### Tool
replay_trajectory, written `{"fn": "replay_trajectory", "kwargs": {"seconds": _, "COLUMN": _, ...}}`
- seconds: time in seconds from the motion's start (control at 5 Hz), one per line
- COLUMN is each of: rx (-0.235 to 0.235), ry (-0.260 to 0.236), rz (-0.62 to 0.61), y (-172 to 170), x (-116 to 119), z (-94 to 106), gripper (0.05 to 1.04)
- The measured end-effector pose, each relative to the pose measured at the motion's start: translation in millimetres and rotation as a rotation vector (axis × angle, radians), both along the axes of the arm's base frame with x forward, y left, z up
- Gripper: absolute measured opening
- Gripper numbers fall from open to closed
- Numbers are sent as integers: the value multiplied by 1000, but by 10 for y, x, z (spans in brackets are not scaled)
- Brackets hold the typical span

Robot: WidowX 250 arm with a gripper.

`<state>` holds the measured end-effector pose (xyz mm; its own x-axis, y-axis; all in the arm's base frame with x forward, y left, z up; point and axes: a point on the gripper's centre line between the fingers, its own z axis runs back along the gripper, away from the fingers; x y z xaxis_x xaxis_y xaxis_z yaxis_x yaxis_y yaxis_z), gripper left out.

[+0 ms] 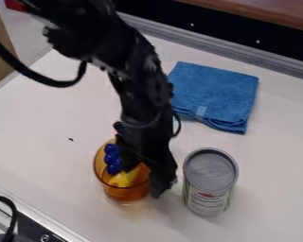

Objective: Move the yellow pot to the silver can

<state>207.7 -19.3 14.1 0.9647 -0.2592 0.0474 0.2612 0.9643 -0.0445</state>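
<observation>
Silver can (209,182) near amber pot (123,192), pincer (143,181) apart astride the pot's rim.

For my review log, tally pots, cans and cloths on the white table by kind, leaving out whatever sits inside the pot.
Amber-yellow pot: 1
Silver can: 1
Blue folded cloth: 1
Total: 3
</observation>
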Motion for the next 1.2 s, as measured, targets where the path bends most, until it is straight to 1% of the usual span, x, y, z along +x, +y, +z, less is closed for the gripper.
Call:
{"fn": "replay_trajectory", "kwargs": {"seconds": 0.2, "rx": -27, "ry": -6, "rz": 32, "y": 39, "x": 34, "z": 174, "gripper": 999}}
{"fn": "replay_trajectory", "kwargs": {"seconds": 0.4, "rx": -76, "ry": -2, "rz": 89, "y": 119, "x": 124, "z": 343, "gripper": 999}}
{"fn": "replay_trajectory", "kwargs": {"seconds": 0.6, "rx": -98, "ry": -35, "rz": 172, "y": 226, "x": 334, "z": 510, "gripper": 999}}
{"fn": "replay_trajectory", "kwargs": {"seconds": 0.8, "rx": -71, "ry": -22, "rz": 283, "y": 222, "x": 590, "z": 536, "gripper": 999}}
{"fn": "replay_trajectory", "kwargs": {"seconds": 1.0, "rx": -80, "ry": -74, "rz": 368, "y": 219, "x": 961, "z": 575, "gripper": 999}}
{"fn": "replay_trajectory", "kwargs": {"seconds": 1.2, "rx": -54, "ry": -89, "rz": 504, "y": 480, "x": 1362, "z": 525, "gripper": 999}}
